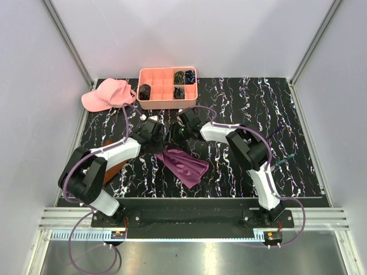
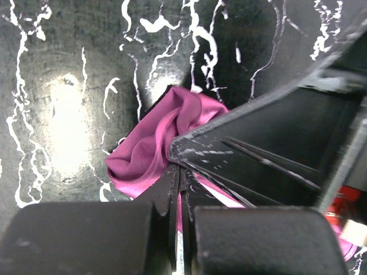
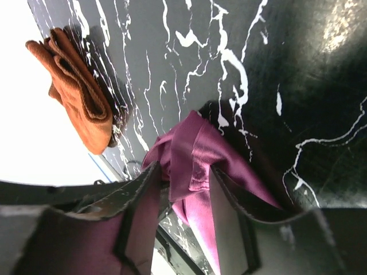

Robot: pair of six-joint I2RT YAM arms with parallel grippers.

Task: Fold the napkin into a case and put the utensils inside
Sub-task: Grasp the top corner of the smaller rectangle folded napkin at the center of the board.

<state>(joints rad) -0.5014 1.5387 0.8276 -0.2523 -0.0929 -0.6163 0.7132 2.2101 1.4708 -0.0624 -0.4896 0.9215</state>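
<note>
The magenta napkin [image 1: 186,165] lies crumpled on the black marbled table, with one end lifted toward both grippers at the table's middle. My left gripper [image 1: 162,139] is shut on the napkin. In the left wrist view a thin strip of the napkin [image 2: 149,143] runs between the closed fingers of that gripper [image 2: 179,169]. My right gripper [image 3: 183,172] stands open, and a bunched fold of the napkin [image 3: 195,149] hangs loosely between its parted fingers. A slim piece with a bluish-green end [image 1: 285,162], possibly one of the utensils, lies beside the right arm.
A pink tray [image 1: 166,103] of compartments holding dark coiled bundles [image 1: 179,76] stands at the back. A pink cap [image 1: 106,94] lies to its left. A rust-brown cloth [image 3: 77,97] rests near the left arm [image 1: 114,166].
</note>
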